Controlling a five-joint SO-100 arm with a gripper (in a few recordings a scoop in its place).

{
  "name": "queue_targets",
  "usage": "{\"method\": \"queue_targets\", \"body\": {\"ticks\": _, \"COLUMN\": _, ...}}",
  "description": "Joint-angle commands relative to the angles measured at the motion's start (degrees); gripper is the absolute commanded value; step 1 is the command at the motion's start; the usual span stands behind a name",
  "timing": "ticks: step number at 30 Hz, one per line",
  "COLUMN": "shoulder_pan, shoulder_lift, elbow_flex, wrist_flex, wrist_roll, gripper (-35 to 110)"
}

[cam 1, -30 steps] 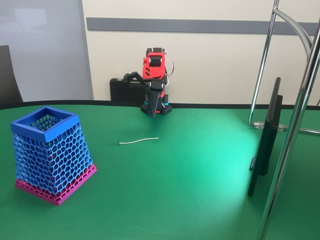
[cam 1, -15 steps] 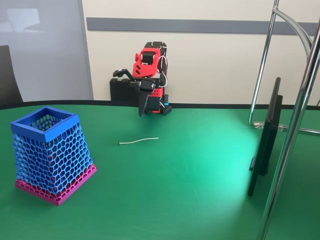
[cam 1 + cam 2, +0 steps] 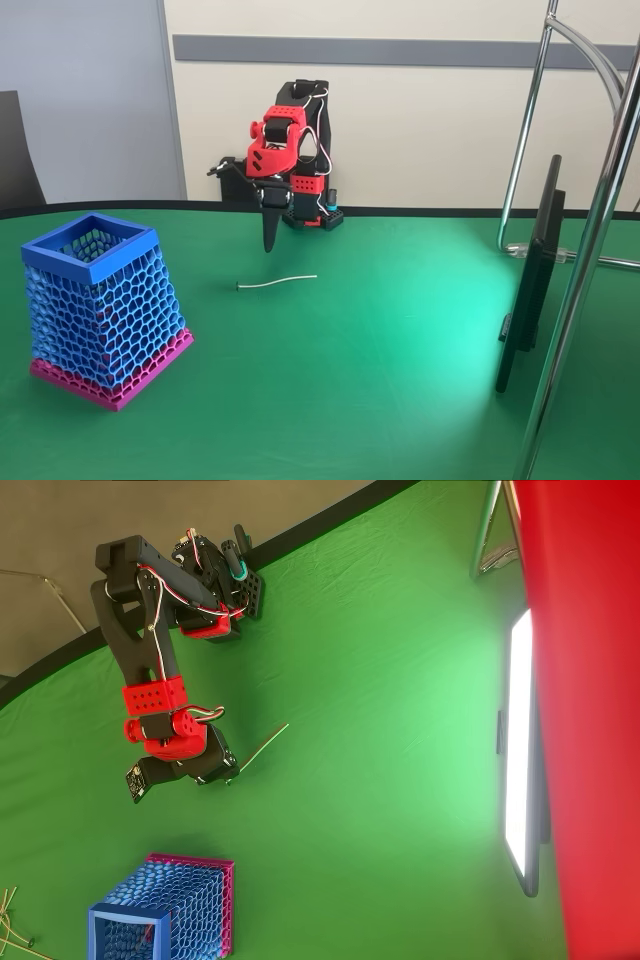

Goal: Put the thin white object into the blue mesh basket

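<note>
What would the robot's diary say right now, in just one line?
phase: reaching | gripper: above table, tips down, holding nothing | thin white object: flat on green table, untouched | blue mesh basket: upright, left in fixed view

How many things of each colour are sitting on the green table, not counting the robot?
Blue and pink: 1, the mesh basket
White: 1, the thin strand
Black: 1, the flat screen standing on edge
Total: 3
</note>
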Motion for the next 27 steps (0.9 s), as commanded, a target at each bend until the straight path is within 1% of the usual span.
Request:
{"method": "queue_targets", "body": {"ticks": 1, "shoulder_pan": 0.6, "shoulder_lift": -2.9, "elbow_flex": -4.9, "wrist_flex": 1.2, "wrist_roll": -1.3, "gripper": 13}}
{"method": "queue_targets", "body": {"ticks": 15, "shoulder_pan": 1.4, "shoulder_lift": -17.1, "elbow_flex": -14.0, "wrist_flex": 3.6, "wrist_roll": -13.1, "gripper": 12}}
{"method": "queue_targets", "body": {"ticks": 22, "shoulder_pan": 2.4, "shoulder_lift": -18.9, "elbow_flex": -14.1, "wrist_flex": 4.0, "wrist_roll": -19.2, "gripper": 12}}
{"method": "queue_targets", "body": {"ticks": 27, "shoulder_pan": 3.1, "shoulder_lift": -19.2, "elbow_flex": -13.7, "wrist_flex": 4.0, "wrist_roll": -20.3, "gripper": 12}}
